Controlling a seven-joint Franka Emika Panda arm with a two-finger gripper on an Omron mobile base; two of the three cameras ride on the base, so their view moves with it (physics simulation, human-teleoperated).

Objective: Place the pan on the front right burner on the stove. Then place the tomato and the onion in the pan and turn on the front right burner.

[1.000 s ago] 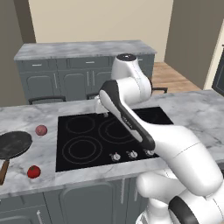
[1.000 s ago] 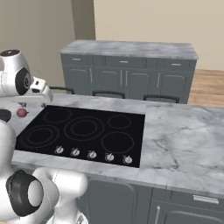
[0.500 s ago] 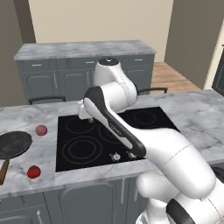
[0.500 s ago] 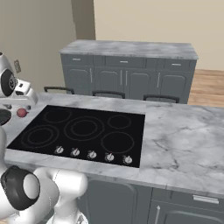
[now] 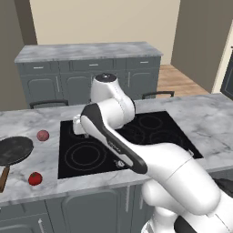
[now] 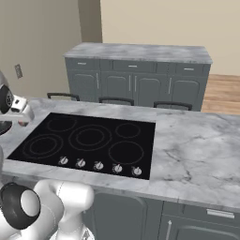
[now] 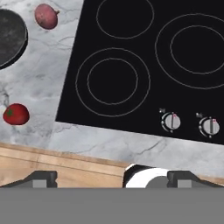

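Observation:
The dark pan lies on the marble counter left of the stove, its wooden handle pointing to the front edge. Between pan and stove sits the pinkish onion, and the red tomato rests near the front edge. My gripper hangs open and empty above the stove's left edge, looking down. The hand view has the pan, onion and tomato at its left, all apart from the fingertips. The front right burner is bare.
A row of silver knobs runs along the stove's front edge. Bare marble counter stretches to the right of the stove. A second grey counter with cabinets stands behind, with chair backs along the far edge.
The arm has swung left across the stove, carrying the hand from the middle burners to the stove's left edge. The gripper stays open. Pan, onion and tomato have not moved.

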